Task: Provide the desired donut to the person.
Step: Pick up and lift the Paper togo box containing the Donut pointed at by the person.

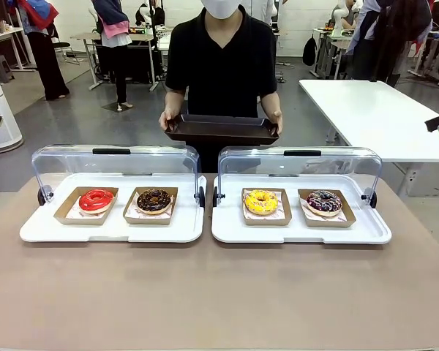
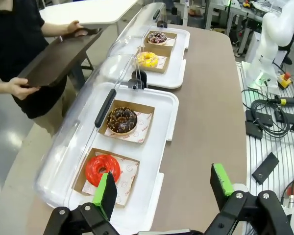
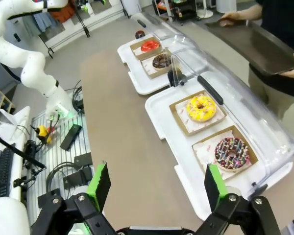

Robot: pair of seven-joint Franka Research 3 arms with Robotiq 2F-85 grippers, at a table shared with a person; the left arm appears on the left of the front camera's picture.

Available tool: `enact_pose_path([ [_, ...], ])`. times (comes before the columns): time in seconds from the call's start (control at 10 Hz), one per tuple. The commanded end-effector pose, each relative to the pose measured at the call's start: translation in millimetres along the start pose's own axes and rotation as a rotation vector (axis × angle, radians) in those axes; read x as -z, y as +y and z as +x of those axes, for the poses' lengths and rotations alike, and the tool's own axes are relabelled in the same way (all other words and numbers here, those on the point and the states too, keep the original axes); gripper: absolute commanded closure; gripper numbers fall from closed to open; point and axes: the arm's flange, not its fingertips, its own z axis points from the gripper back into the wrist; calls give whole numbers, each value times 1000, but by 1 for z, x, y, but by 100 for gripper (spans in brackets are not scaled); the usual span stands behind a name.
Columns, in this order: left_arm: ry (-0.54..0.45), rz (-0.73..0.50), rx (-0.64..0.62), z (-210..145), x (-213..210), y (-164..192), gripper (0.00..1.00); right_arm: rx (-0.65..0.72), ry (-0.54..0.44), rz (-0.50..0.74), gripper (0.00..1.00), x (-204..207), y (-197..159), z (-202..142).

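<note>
Four donuts sit in cardboard trays inside two white display cases with raised clear lids: a red donut (image 1: 96,199) and a chocolate donut (image 1: 154,200) on the left, a yellow donut (image 1: 261,202) and a dark sprinkled donut (image 1: 324,202) on the right. The person (image 1: 223,66) in a black T-shirt stands at the far side holding a dark brown tray (image 1: 221,129) with both hands. My left gripper (image 2: 164,188) hangs open above the table near the red donut (image 2: 103,169). My right gripper (image 3: 157,183) is open above the table beside the sprinkled donut (image 3: 230,152).
A white table (image 1: 380,117) stands at the back right. The brown tabletop (image 1: 219,292) in front of the cases is bare. Cables and boxes lie off the table's edge (image 2: 269,122). The other white arm (image 3: 24,54) stands farther off in the right wrist view.
</note>
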Motion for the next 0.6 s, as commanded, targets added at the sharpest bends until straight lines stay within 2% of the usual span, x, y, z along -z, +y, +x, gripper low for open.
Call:
enact_pose_path([
  [0.0,-27,7,40,-3,1,-3,0,-25,-30,4,0,-1,2,0],
  [0.4,14,-7,79,-2,3,-8,0,-31,9,20,0,3,4,6],
  [0.5,4,9,34,1,-2,-2,0,-2,6,-3,0,-3,4,1],
])
